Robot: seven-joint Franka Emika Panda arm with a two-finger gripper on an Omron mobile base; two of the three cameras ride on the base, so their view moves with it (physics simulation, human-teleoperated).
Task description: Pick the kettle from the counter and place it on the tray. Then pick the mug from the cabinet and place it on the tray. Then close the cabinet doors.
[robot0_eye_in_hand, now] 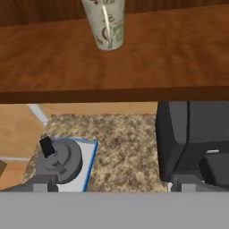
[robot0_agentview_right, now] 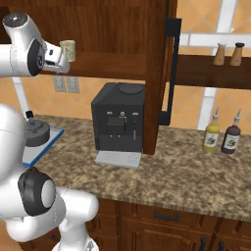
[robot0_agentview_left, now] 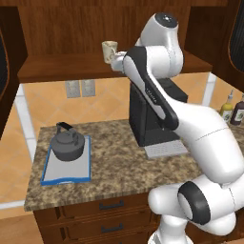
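The kettle (robot0_agentview_left: pixel 67 145) already sits on the tray (robot0_agentview_left: pixel 66 174), which lies at the left end of the counter (robot0_agentview_left: pixel 119 164), so the first step looks done. The mug (robot0_agentview_left: pixel 109 50) stands upright on the cabinet (robot0_agentview_left: pixel 71 28) shelf, set back from its front edge and to the left of the black coffee machine (robot0_agentview_right: pixel 120 120), not yet lifted. The gripper (robot0_agentview_right: pixel 62 58) is raised to shelf height just beside the mug, its jaws spread wide and holding nothing; in the hand view the mug (robot0_eye_in_hand: pixel 104 22) is ahead, clear of the finger tips. Fetching the mug appears to be the step in hand. Left to do: grasp it, carry it down to the free part of the tray beside the kettle, then shut the cabinet doors (robot0_agentview_right: pixel 157 73), which stand open.
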